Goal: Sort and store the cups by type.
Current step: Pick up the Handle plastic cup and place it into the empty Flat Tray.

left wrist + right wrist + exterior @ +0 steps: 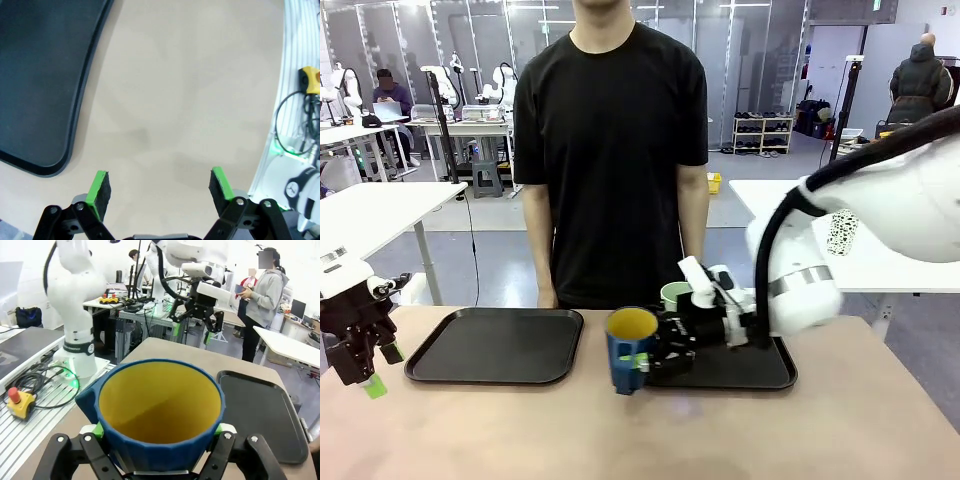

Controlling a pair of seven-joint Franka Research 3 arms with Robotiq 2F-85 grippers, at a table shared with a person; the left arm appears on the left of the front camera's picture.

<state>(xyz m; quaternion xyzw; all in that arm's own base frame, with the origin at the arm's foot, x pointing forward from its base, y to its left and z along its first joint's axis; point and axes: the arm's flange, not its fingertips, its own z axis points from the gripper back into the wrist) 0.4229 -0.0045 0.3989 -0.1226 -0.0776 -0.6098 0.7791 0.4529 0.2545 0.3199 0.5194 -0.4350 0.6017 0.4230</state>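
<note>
My right gripper [640, 362] is shut on the dark blue mug [630, 350], whose inside is yellow. The mug sits at the table's middle, just left of the right black tray [745, 372]; whether it touches the table I cannot tell. In the right wrist view the mug [160, 405] stands upright between the green pads of my right gripper [157, 431]. The pale green tumbler [672, 296] stands on the right tray behind that gripper, partly hidden. At the table's far left edge my left gripper [365, 378] is open over bare table [160, 187].
A bare black tray [495, 345] [40, 75] lies left of centre, its corner beside the left gripper. A person in a black shirt [610, 150] stands at the far side. A small patterned cup [842, 232] sits on a white table behind.
</note>
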